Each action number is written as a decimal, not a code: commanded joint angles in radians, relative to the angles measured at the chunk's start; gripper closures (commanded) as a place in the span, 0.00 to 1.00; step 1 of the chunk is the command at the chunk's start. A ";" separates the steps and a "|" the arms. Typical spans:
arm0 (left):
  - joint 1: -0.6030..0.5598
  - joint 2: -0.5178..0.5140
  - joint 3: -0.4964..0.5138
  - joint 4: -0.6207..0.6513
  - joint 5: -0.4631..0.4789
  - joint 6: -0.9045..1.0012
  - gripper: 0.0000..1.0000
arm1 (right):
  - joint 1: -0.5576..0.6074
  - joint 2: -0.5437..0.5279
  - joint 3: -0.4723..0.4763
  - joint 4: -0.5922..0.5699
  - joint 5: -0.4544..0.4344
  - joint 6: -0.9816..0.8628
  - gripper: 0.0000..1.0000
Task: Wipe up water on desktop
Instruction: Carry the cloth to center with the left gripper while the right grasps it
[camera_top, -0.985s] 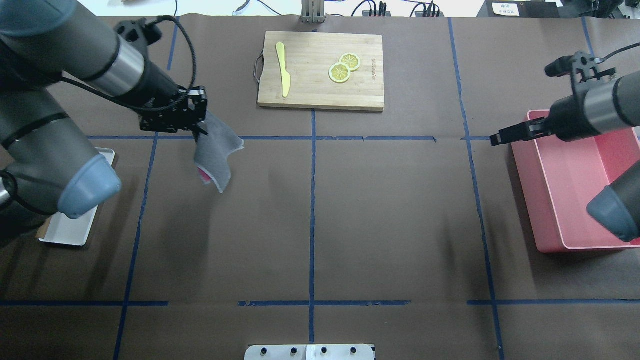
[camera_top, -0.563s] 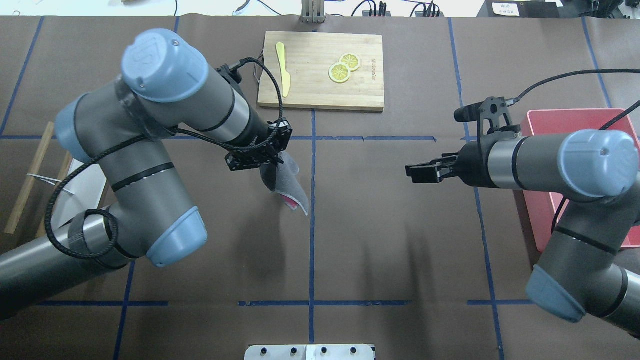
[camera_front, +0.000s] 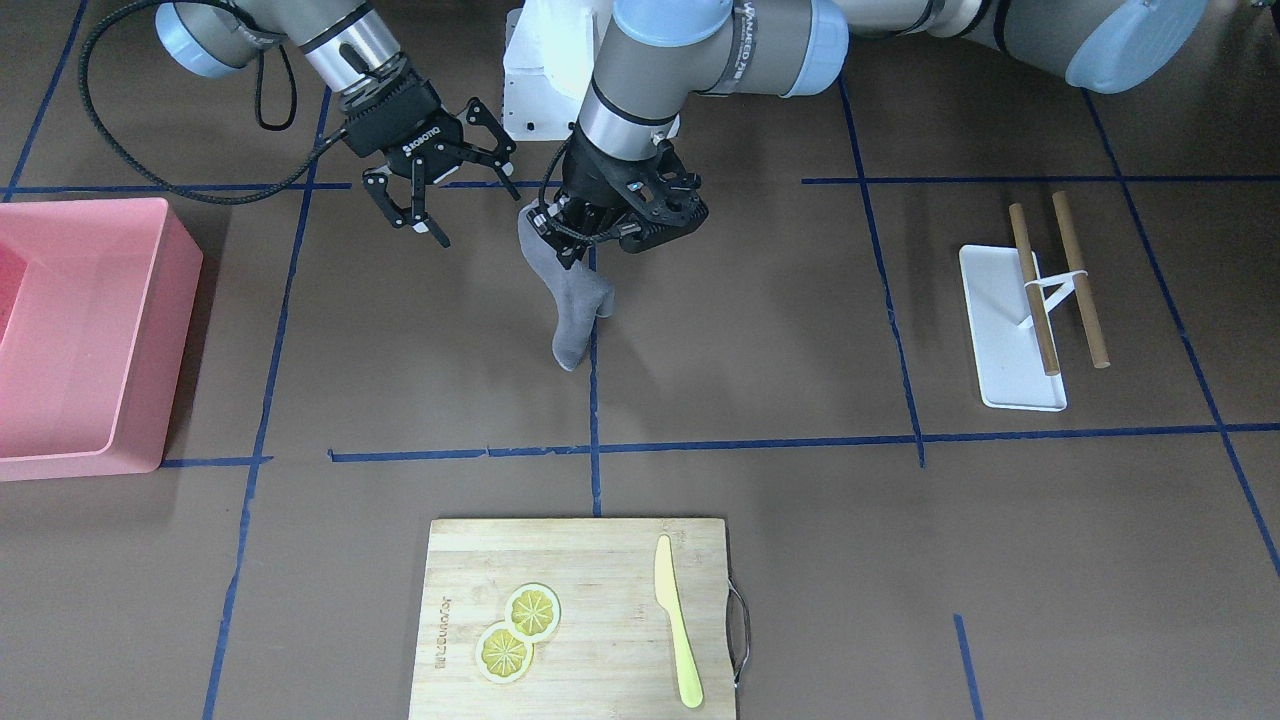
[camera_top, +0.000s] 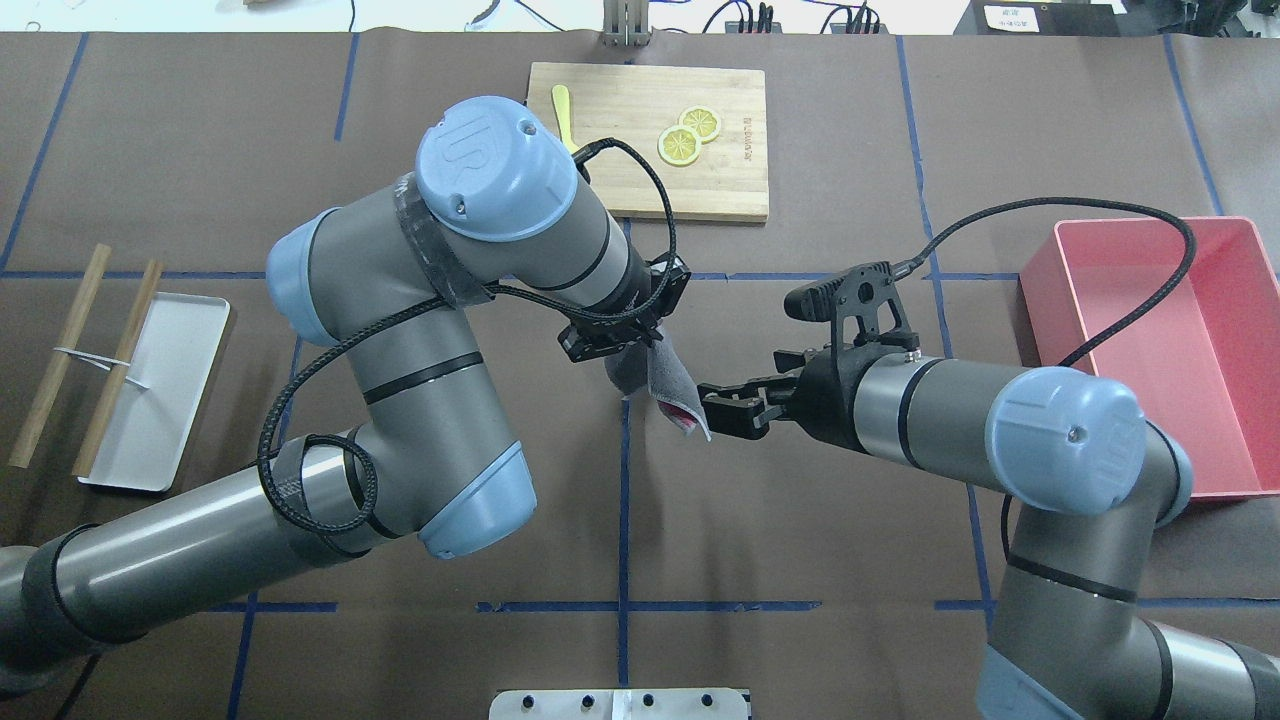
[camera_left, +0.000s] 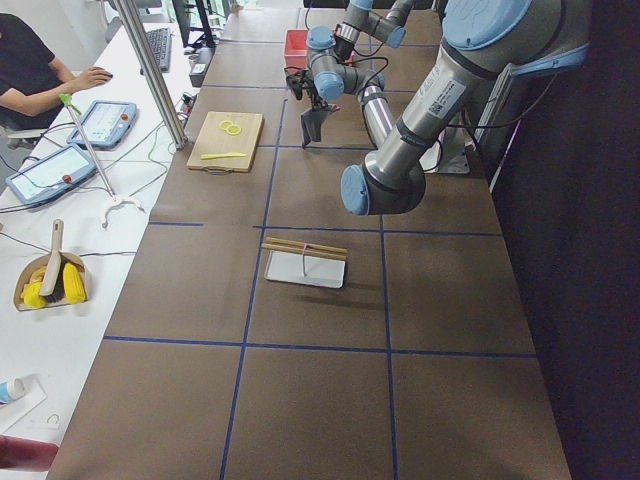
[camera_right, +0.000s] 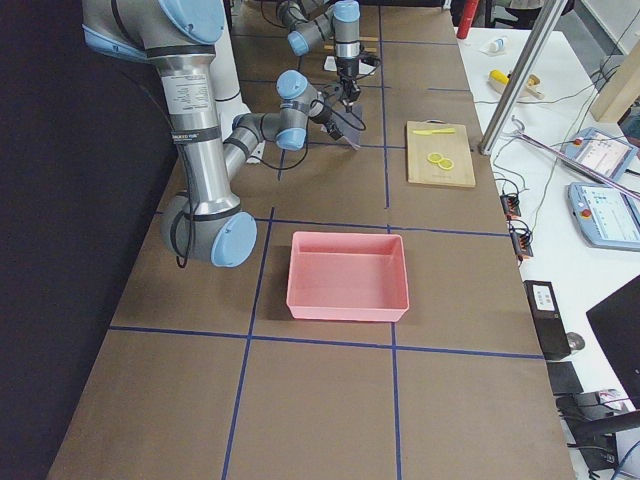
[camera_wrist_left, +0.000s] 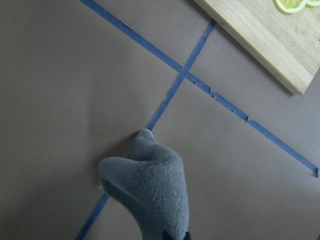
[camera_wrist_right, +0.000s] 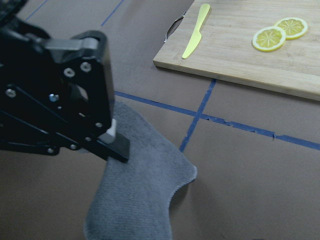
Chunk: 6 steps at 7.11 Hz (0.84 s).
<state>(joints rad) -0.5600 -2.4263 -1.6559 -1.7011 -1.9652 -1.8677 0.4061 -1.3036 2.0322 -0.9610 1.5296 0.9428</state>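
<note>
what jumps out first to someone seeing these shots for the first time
The two arms are close together mid-table: the left gripper pinches a grey cloth that hangs over the desktop, and the right gripper, jaws open, sits right beside the cloth. Next come the pink bin at the robot's right end and the bamboo cutting board with two lemon slices at the far edge.

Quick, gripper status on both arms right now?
Left gripper: closed, holding the gray cloth.
Right gripper: open, fingers spread beside the cloth, holding nothing.
</note>
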 joint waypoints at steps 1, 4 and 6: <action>0.003 -0.023 0.008 0.000 0.000 -0.019 0.99 | -0.055 0.039 -0.003 -0.016 -0.088 -0.031 0.03; 0.020 -0.031 -0.008 0.000 0.000 -0.053 0.99 | -0.079 0.067 -0.009 -0.071 -0.162 -0.095 0.04; 0.031 -0.045 -0.012 0.000 -0.001 -0.079 0.99 | -0.090 0.067 -0.016 -0.073 -0.180 -0.095 0.05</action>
<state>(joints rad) -0.5358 -2.4631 -1.6649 -1.7012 -1.9660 -1.9295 0.3232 -1.2366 2.0215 -1.0323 1.3626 0.8501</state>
